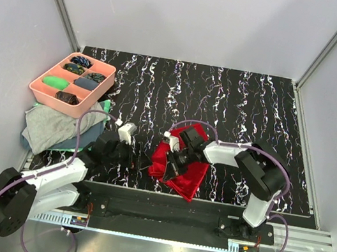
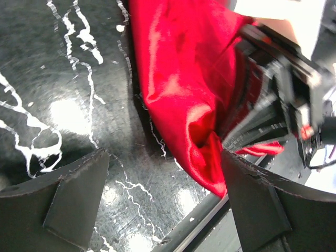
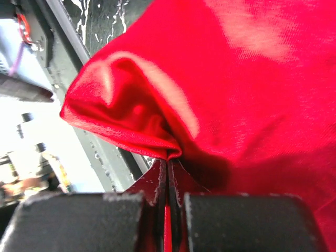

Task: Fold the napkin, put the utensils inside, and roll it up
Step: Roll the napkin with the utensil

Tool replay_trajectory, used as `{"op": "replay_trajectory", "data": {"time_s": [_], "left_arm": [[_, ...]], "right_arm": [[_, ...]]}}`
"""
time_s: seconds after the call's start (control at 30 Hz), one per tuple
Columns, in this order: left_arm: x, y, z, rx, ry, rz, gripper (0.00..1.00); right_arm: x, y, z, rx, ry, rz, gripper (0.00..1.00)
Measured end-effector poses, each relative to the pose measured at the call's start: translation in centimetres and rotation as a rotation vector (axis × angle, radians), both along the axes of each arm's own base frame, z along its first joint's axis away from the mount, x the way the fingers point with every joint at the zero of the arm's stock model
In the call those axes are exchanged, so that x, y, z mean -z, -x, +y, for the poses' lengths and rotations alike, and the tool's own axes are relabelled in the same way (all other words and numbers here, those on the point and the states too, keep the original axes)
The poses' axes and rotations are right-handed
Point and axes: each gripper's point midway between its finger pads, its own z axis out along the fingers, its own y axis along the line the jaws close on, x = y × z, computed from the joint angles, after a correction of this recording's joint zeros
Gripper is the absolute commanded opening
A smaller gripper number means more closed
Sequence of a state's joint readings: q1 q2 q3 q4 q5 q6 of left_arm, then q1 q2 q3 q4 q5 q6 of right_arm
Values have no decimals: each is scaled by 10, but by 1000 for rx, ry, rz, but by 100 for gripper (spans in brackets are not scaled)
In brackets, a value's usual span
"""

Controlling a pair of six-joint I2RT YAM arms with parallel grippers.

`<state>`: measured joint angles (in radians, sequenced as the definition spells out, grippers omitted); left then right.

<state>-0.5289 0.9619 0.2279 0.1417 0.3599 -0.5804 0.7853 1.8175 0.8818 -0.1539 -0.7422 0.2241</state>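
At the far left of the table (image 1: 225, 97) a pink tray (image 1: 43, 91) with small dark and green items sits on a pile of grey, green and blue cloths (image 1: 51, 129), well apart from both grippers. Right of the pile, the left gripper (image 1: 129, 157) hangs low over the dark marbled surface with its fingers (image 2: 73, 202) spread wide and nothing between them; only bare table lies in the gap. Just beyond its right finger lies the napkin (image 1: 189, 175), a crumpled red heap near the table's front edge, its nearest fold touching or almost touching that finger in the left wrist view. The right gripper (image 1: 172, 159) sits on the napkin's left part, fingers (image 3: 105, 218) pressed together and clamped on a pinched ridge of the red cloth, which bulges up and forward from the fingertips into a loose pocket. Cloth fills the area ahead and to the right of those fingertips. The utensils cannot be seen in any view.
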Motion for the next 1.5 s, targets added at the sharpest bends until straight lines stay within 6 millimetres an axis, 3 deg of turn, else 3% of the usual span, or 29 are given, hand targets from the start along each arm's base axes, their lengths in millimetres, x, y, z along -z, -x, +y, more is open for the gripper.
{"op": "replay_trajectory", "data": {"time_s": [0.27,0.6,0.8,1.03,1.43,1.5], "left_arm": [[-8,7,-16,112,25,-67,91],[2,29,-29,255,-40,-119,92],[19,23,-26,245,-132,-100,83],[20,6,-29,209,-187,-122,73],[24,-5,-32,168,-185,-135,56],[25,-6,-34,168,-183,-137,49]], "right_arm": [[2,-10,-4,16,-69,165,0],[2,-12,-2,10,-104,237,0],[2,-12,-2,11,-104,238,0],[2,-12,-2,11,-104,237,0],[2,-12,-2,11,-104,237,0],[2,-13,-2,12,-104,237,0]]}}
